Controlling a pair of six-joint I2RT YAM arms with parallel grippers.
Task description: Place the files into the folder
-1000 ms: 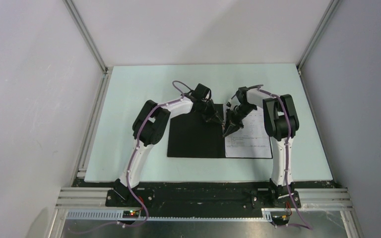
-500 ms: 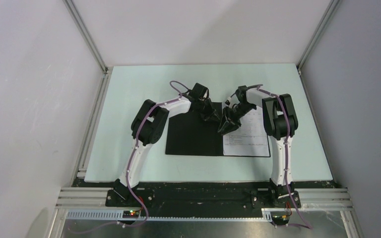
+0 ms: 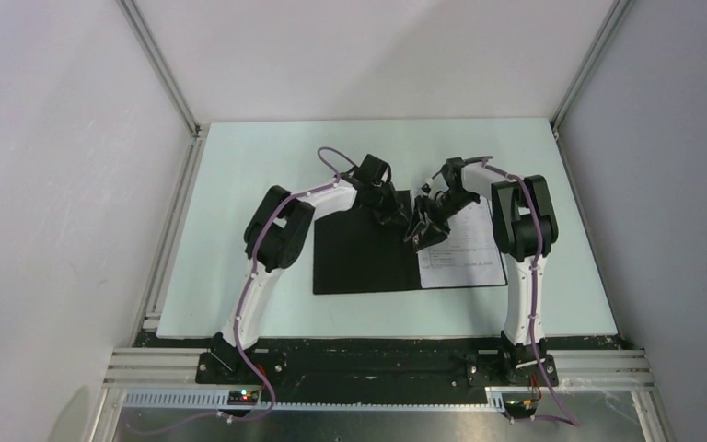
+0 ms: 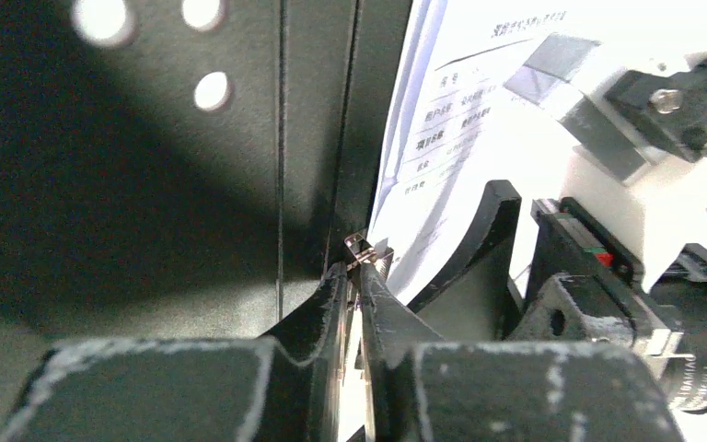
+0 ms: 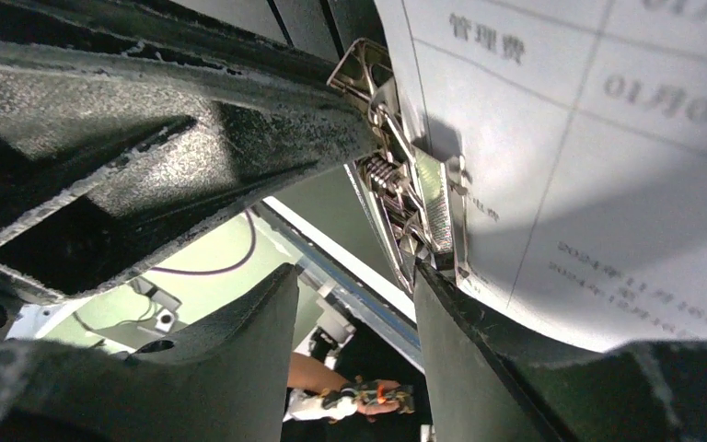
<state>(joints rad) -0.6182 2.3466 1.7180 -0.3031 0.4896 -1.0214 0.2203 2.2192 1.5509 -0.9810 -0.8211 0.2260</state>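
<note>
The folder (image 3: 364,262) lies open on the table, black inside up, with the files (image 3: 468,247) as printed white sheets on its right half. My left gripper (image 3: 394,219) is at the spine, about a third of the way down from its far end. In the left wrist view it (image 4: 357,272) is shut on a tab of the metal clip (image 4: 368,250), beside the files (image 4: 479,138). My right gripper (image 3: 422,235) is right beside it. In the right wrist view it (image 5: 352,274) is open, one finger against the clip (image 5: 414,193) and the sheets' edge (image 5: 589,166).
The pale green table (image 3: 239,184) is walled by white panels on three sides with aluminium posts at the back corners. Both arms' elbows stand over the folder's outer edges. The two grippers are almost touching over the spine.
My right gripper has moved a little toward the far end of the spine. The folder has shifted slightly left and back right. My left gripper stays at the clip.
</note>
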